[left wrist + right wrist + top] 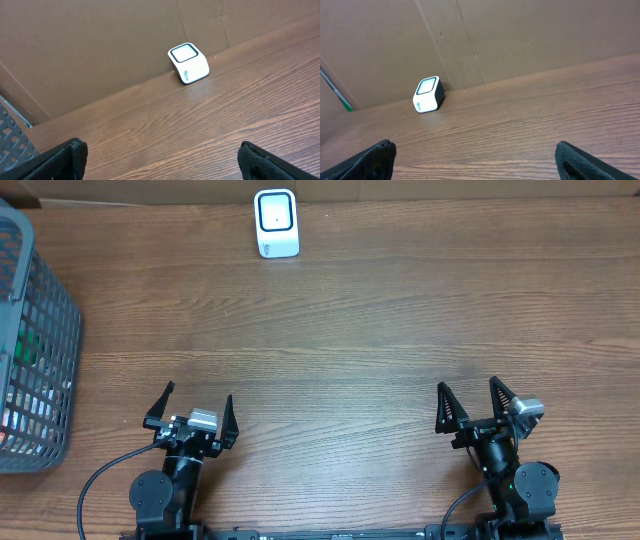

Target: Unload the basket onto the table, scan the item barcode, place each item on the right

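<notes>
The barcode scanner (276,223) is standing at the far edge of the surface (350,330). The grey mesh basket (50,330) is sitting well to the scanner's left and nearer the arms, its items (27,348) showing only as coloured bits through the mesh. The left hand (197,402) is waiting closer to that basket than the right hand (468,392). Both are gaping fully open, holding nothing.

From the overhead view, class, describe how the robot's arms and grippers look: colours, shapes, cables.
The left arm and right arm are black, with round joint housings. The left gripper and right gripper each have two tapered, pointed black fingers and a silver-grey block behind them. A thin black cable curves out from each base.
</notes>
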You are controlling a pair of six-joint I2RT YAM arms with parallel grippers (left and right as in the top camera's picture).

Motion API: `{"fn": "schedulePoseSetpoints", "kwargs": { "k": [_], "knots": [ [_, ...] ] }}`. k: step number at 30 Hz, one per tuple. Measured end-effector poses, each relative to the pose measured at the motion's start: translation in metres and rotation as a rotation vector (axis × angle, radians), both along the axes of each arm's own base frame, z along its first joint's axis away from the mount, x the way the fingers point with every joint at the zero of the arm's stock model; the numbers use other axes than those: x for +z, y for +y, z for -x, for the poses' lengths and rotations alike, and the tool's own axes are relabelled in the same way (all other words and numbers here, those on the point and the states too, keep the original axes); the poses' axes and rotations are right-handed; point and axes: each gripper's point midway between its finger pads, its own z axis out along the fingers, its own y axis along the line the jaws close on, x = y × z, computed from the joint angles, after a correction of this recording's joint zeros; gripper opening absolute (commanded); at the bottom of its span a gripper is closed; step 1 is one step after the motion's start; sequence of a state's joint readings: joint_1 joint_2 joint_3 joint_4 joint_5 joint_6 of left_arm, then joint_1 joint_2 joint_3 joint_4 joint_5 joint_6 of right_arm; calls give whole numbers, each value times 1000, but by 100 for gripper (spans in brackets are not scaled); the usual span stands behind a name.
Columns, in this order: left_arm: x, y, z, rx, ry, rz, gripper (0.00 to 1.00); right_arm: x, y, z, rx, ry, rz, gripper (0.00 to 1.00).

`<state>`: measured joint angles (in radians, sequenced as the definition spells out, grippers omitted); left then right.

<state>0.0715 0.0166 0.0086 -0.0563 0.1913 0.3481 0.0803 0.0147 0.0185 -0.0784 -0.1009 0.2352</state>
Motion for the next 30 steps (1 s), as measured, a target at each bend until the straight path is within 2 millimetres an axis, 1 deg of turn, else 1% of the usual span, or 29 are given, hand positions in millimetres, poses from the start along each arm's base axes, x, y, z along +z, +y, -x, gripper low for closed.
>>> {"fn": "schedulePoseSetpoints", "kwargs": {
  "k": [30],
  "knots": [
    [0, 0, 0, 0, 0, 0, 99, 0, 0, 0, 0, 0, 0, 100]
  ]
}}
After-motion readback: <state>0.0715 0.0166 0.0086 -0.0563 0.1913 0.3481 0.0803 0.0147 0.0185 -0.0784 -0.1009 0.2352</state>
